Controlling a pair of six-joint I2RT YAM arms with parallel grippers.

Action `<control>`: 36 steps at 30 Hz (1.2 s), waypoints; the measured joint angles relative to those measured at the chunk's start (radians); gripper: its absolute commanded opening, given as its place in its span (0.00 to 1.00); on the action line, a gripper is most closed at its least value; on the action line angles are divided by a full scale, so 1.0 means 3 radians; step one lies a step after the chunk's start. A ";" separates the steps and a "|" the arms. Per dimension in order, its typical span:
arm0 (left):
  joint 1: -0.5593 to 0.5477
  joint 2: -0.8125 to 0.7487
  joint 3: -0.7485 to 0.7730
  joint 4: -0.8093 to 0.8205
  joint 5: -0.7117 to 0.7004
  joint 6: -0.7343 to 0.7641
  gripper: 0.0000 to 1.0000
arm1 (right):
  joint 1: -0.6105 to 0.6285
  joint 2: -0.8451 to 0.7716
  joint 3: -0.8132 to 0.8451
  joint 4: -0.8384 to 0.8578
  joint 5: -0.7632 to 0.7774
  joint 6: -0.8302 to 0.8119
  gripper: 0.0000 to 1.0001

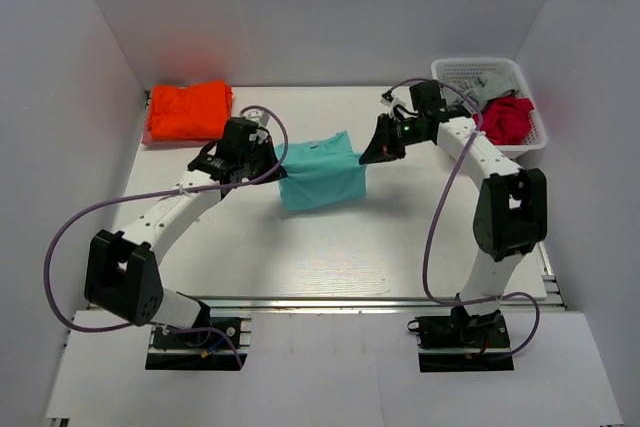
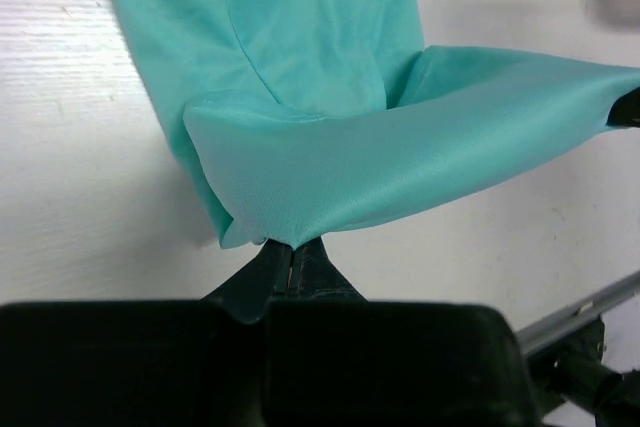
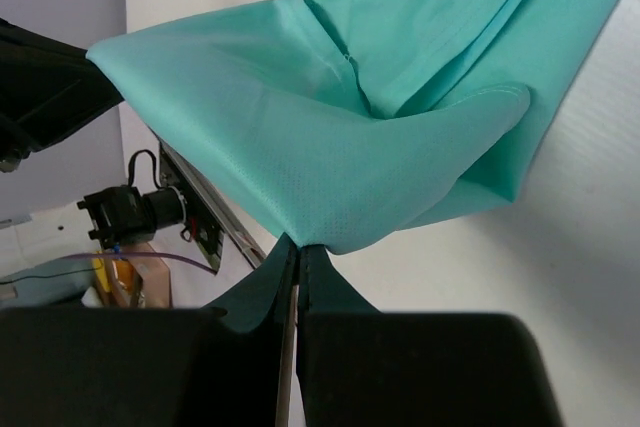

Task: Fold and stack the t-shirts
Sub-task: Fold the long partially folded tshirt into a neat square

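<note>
1. our left gripper (image 1: 278,157) reaches in from the left, arm stretched low over the table (image 1: 330,257), pinching one top corner of the teal shirt (image 1: 320,177).
2. our right gripper (image 1: 366,154) angles down from a raised elbow, pinching the opposite corner.
3. the teal shirt sags between them at mid-table.
4. the orange shirt (image 1: 188,110) lies at the far left.

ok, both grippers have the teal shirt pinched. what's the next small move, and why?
The left gripper and right gripper each pinch a corner of the teal shirt, whose held edge sags between them, lifted off the table. I'd probably lower both together, edge taut, to lay it flat.
</note>
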 measured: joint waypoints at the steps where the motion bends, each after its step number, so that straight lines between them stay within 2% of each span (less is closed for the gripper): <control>1: 0.0022 0.0045 0.0031 0.0013 -0.0034 -0.0010 0.00 | -0.0011 0.0083 0.0065 0.0010 -0.0028 0.0001 0.00; 8: 0.0191 0.0375 0.0286 0.0217 -0.0154 -0.0018 0.00 | -0.0078 0.0692 0.0690 0.0015 -0.0206 0.0019 0.00; 14: 0.0384 0.1071 0.0712 0.0481 -0.0160 0.0023 0.00 | -0.0084 0.1325 0.1467 0.0085 -0.0210 0.0029 0.00; 15: 0.0423 0.1216 0.0805 0.0501 -0.0156 0.0029 0.00 | -0.0086 0.1460 0.1615 0.0144 -0.0184 0.0045 0.04; 16: 0.0464 0.1376 0.0921 0.0529 -0.0149 0.0042 0.05 | -0.0089 0.1631 0.1811 0.0230 -0.0149 0.0072 0.06; 17: 0.0500 0.1536 0.1034 0.0577 -0.0146 0.0057 0.13 | -0.0089 0.1775 0.1958 0.0350 -0.0093 0.0092 0.11; 18: 0.0535 0.1694 0.1158 0.0618 -0.0141 0.0080 0.19 | -0.0088 0.1924 0.2074 0.0505 0.0006 0.0123 0.53; 19: 0.0573 0.1877 0.1339 0.0642 -0.0125 0.0107 0.63 | -0.0088 0.2029 0.2124 0.0674 0.0078 0.0186 0.79; 20: 0.0605 0.2063 0.1542 0.0640 -0.0117 0.0153 0.95 | -0.0090 0.2135 0.2134 0.0909 0.0173 0.0205 0.90; 21: 0.0645 0.2247 0.1770 0.0646 -0.0106 0.0189 1.00 | -0.0095 0.2230 0.2179 0.1050 0.0230 0.0219 0.90; 24: 0.0729 0.2602 0.2280 0.0679 -0.0069 0.0287 1.00 | -0.0106 0.2458 0.2399 0.1343 0.0462 0.0177 0.90; 26: 0.0782 0.2637 0.2377 0.0684 -0.0008 0.0350 1.00 | -0.0108 0.2411 0.2359 0.1441 0.0607 0.0111 0.90; 31: 0.0782 0.2560 0.2322 0.0828 0.0189 0.0509 1.00 | -0.0086 0.1665 0.1517 0.1690 0.0748 -0.0006 0.90; 36: 0.0712 0.2494 0.2037 0.0996 0.0523 0.0579 1.00 | 0.0061 0.1368 0.1392 0.1731 0.0670 -0.0089 0.90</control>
